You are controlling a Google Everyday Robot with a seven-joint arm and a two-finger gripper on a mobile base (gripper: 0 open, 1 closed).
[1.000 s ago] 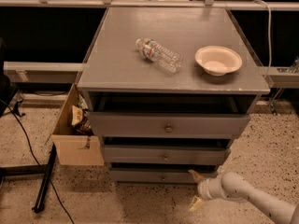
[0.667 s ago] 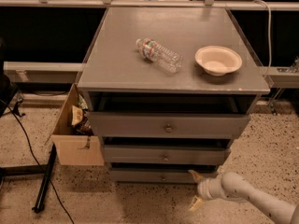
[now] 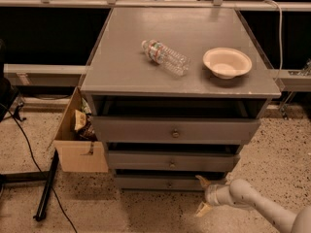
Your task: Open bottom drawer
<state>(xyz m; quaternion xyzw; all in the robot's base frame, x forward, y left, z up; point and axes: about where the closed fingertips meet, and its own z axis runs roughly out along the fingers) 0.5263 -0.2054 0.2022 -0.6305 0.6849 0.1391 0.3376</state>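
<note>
At lower right, low over the speckled floor (image 3: 146,217), the gripper (image 3: 200,194): two pale fingers spread wide apart, one tip up, one tip down, nothing held between them. Pointed left from a pale arm (image 3: 262,208) entering at the bottom right corner. Upper fingertip (image 3: 201,179) just beside the right part of the bottom drawer (image 3: 146,182), contact impossible to judge; lower fingertip out over the floor in front. Small round knob (image 3: 169,184) at the centre of that lowest, slimmest grey front, left of the gripper and ungrasped. Directly above, the middle drawer (image 3: 146,161), then the widest top drawer (image 3: 136,129), each with a centre knob and a dark gap over it. On the grey cabinet top (image 3: 121,72), a clear plastic bottle (image 3: 165,57) lying on its side and, to its right and apart from it, an empty pale bowl (image 3: 227,62). Left of the cabinet, just beside its flank, an open cardboard box (image 3: 80,157) with odds and ends inside. Farther left on the floor, a black stand leg (image 3: 47,188).
</note>
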